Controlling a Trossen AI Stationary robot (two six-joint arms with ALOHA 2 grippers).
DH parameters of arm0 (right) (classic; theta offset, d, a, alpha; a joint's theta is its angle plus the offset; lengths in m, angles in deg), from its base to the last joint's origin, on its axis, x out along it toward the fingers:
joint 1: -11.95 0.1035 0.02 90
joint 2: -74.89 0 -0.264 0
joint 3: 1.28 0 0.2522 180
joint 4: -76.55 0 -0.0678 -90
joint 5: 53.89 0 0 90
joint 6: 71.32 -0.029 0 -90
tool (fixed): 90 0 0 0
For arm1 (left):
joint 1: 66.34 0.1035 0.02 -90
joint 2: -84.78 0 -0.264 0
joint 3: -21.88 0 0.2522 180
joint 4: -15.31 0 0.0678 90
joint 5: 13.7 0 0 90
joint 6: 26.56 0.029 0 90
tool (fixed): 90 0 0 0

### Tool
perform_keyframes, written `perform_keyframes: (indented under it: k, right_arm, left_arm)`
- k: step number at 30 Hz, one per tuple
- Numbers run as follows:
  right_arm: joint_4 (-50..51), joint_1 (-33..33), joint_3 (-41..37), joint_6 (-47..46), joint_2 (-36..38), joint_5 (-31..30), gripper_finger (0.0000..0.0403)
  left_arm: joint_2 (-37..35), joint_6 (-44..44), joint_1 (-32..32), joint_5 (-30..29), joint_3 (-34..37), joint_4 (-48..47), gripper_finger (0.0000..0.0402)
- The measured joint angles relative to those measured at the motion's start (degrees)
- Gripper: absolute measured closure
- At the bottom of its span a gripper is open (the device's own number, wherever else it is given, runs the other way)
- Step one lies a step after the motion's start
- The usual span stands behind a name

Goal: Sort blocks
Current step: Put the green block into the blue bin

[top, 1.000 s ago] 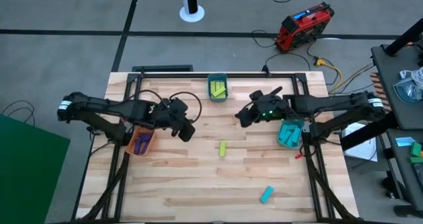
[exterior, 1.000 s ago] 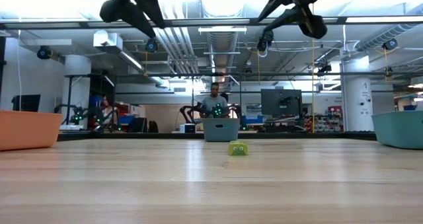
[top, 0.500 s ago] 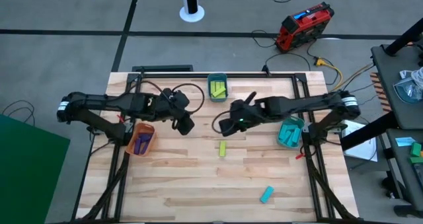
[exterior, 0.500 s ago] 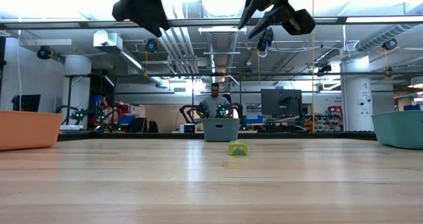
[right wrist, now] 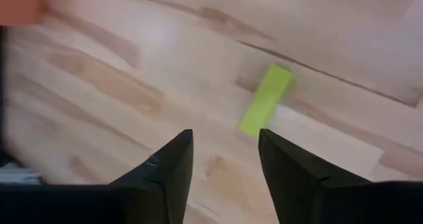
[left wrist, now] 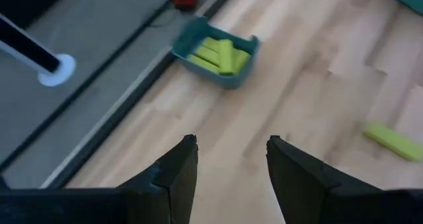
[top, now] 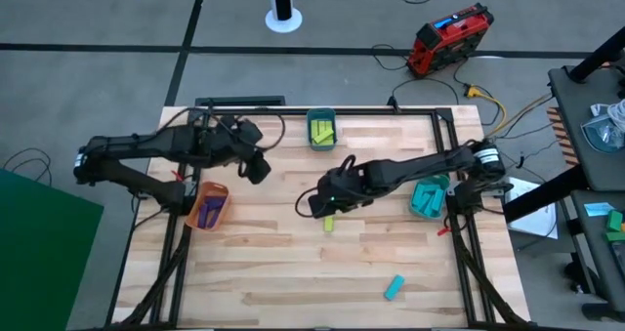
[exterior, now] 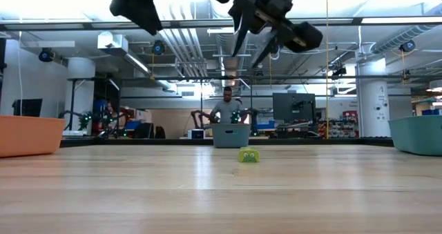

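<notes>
Right gripper (top: 317, 204) is hanging over the middle of the table (top: 283, 272) in the high view, its fingers parted and holding nothing, right above the far end of a yellow-green block (top: 329, 222) lying loose on the wood. Left gripper (top: 256, 167) is sitting over the table's left part, also spread and empty, beside the orange bin (top: 207, 208) that is holding purple blocks (top: 210, 212). More yellow-green blocks (top: 323, 132) are lying in the grey bin (top: 321, 118) at the far edge, cyan ones (top: 424, 200) in the teal bin (top: 428, 196) on the right, and a single cyan block (top: 394, 288) is lying near the front edge. At table height, the right gripper (exterior: 252, 44) is hanging high with its fingers apart, well above the yellow-green block (exterior: 248, 155), and a person (exterior: 224, 110) is standing in the room behind. Looking past the left wrist, the open fingers (left wrist: 175, 174) are framing bare wood, with the grey bin (left wrist: 215, 55) and the loose block (left wrist: 394, 141) farther off. Looking past the right wrist, the parted fingers (right wrist: 165, 168) are showing the yellow-green block (right wrist: 265, 99) just beyond them, untouched.
</notes>
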Motion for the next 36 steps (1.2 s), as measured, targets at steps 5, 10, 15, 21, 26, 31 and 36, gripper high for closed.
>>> perform_keyframes:
  k: [5, 10, 15, 21, 26, 31, 36]
  right_arm:
    - [2.5, 0.8, 0.0, -2.7, -3.1, -0.2, 0.0213]
    - [3.4, 0.8, 0.0, -3.4, -6.7, -0.2, 0.0184]
    - [3.5, 0.8, 0.0, -3.4, -9.2, -0.1, 0.0163]
    - [2.9, 0.7, 0.0, -2.3, -12.9, -0.1, 0.0154]
    - [0.7, 0.7, 0.0, -1.7, -15.8, 0.8, 0.0159]
    - [0.1, 0.7, 0.0, -1.2, -17.1, 1.3, 0.0159]
    - [0.0, 0.7, 0.0, 0.0, -18.3, 1.3, 0.0164]
  left_arm:
    - [-3.1, 1.7, 1.9, -4.3, 0.0, -0.5, 0.0242]
    - [-5.6, 1.8, 4.1, -7.5, 0.0, -0.4, 0.0242]
    - [-6.4, 3.0, 5.5, -7.7, 0.0, -0.4, 0.0242]
    - [-5.7, 3.1, 5.8, -7.7, 0.0, -0.4, 0.0242]
    - [-4.3, 3.1, 5.8, -7.6, 0.0, -0.6, 0.0242]
    - [-3.2, 3.1, 5.8, -7.2, 0.0, -1.3, 0.0242]
    - [-2.9, 3.1, 5.8, -7.2, 0.1, -1.6, 0.0242]
